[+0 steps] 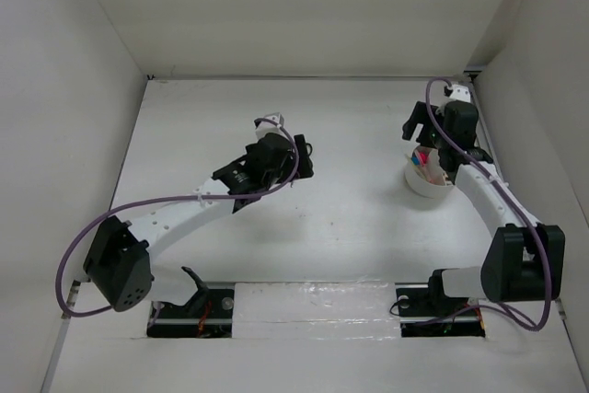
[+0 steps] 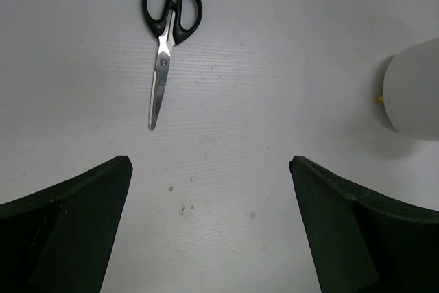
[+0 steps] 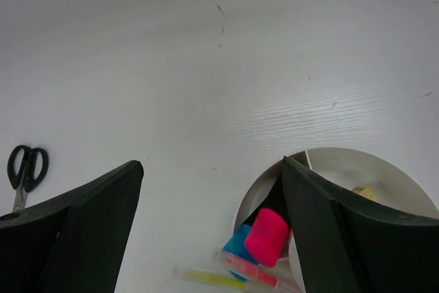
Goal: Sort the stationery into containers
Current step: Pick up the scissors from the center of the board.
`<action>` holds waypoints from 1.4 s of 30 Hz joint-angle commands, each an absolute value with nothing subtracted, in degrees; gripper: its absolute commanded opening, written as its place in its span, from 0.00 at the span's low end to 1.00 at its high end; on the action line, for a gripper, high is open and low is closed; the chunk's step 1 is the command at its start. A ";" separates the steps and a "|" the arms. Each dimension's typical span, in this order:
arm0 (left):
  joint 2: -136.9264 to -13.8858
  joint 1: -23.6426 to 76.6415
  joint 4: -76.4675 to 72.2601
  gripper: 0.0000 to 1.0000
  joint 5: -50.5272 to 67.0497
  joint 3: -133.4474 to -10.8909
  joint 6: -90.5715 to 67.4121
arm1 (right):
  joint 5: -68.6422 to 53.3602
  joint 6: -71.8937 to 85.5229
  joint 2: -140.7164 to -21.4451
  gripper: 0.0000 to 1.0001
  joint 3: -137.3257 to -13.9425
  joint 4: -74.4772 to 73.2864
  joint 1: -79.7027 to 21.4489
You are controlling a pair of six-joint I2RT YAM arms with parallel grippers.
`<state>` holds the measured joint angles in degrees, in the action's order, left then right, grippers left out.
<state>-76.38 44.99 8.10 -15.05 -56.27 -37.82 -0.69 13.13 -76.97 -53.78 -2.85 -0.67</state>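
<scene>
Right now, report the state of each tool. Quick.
Left tool: open, holding nothing; the scissors lie ahead of it, untouched.
Right tool: open, holding nothing, by the white tub.

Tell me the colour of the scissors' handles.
Black; the scissors show best in the left wrist view.
</scene>
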 commanded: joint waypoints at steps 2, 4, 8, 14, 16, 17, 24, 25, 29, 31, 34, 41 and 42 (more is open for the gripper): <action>-76.11 44.56 8.26 1.00 -16.08 -58.01 -38.41 | -2.98 14.32 -72.60 0.87 -53.70 -1.67 -0.18; -77.51 44.56 8.26 1.00 -16.69 -58.53 -38.41 | -3.77 14.33 -70.67 0.87 -54.22 -1.67 -0.70; -82.87 40.36 7.73 1.00 -13.37 -61.86 -36.31 | -3.17 14.33 -69.61 0.87 -56.86 -2.45 -3.69; -100.86 33.15 8.44 0.98 -4.24 -74.59 -30.77 | -2.46 13.28 -70.14 0.87 -60.29 -5.36 -9.22; -104.31 32.00 10.01 0.91 -3.69 -77.68 -28.93 | -1.85 12.75 -69.61 0.87 -60.29 -6.06 -11.59; -105.98 31.99 10.80 0.88 -3.17 -81.09 -28.22 | -1.24 12.74 -69.00 0.87 -60.29 -6.76 -12.12; -117.06 31.46 20.03 0.73 -9.31 -92.89 -28.12 | -1.23 11.51 -66.19 0.87 -60.29 -8.44 -16.96; -118.46 31.46 20.91 0.71 -9.93 -94.47 -28.12 | -1.23 11.51 -65.66 0.87 -60.29 -8.44 -17.83; -119.88 31.46 22.14 0.64 -11.51 -94.48 -30.40 | -1.23 10.90 -65.13 0.87 -59.68 -8.44 -19.25; -120.59 31.46 23.55 0.62 -12.56 -95.09 -31.28 | -1.23 10.90 -65.13 0.87 -59.68 -8.44 -19.78; -121.20 31.46 24.08 0.60 -13.79 -95.10 -31.82 | -1.23 10.90 -65.13 0.87 -59.68 -8.44 -19.78; -122.52 30.33 25.22 0.56 -14.69 -95.19 -31.82 | -1.76 10.90 -65.13 0.87 -59.68 -8.44 -20.82; -123.04 30.32 24.62 0.56 -14.16 -95.19 -31.82 | -1.76 10.90 -65.13 0.87 -59.68 -8.44 -20.83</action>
